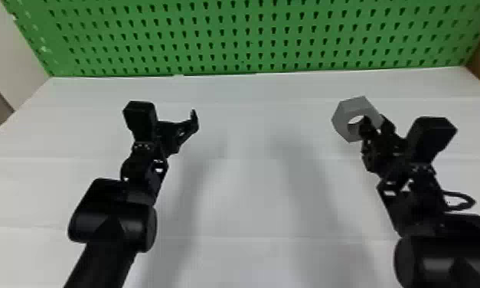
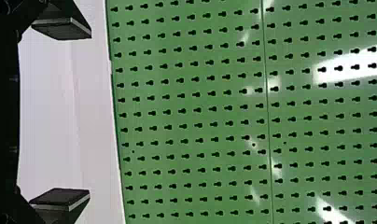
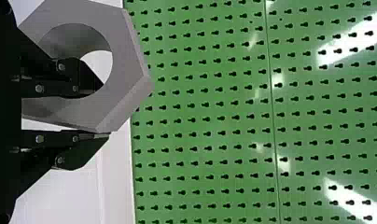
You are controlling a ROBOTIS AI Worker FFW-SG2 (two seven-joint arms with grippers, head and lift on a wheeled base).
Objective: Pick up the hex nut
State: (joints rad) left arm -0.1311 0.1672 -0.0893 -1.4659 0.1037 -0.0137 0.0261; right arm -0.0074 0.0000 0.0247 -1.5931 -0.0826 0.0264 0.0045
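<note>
Hex nut [image 3: 123, 70] | clamped by its wall between jaws of right gripper [image 3: 105, 111], one finger through bore, other outside, probably to resist slipping | left gripper [image 2: 89, 113] spread wide, likely unneeded for one-handed lift

Looks like a workshop or lab workstation, hard to tell which. Has a broad white work surface [image 1: 246, 115], backed by a green perforated panel [image 1: 255, 36] with regular rows of keyhole-shaped slots [image 2: 322, 69], and a pair of jointed black robot arms [image 1: 108, 226] extending over it.
</note>
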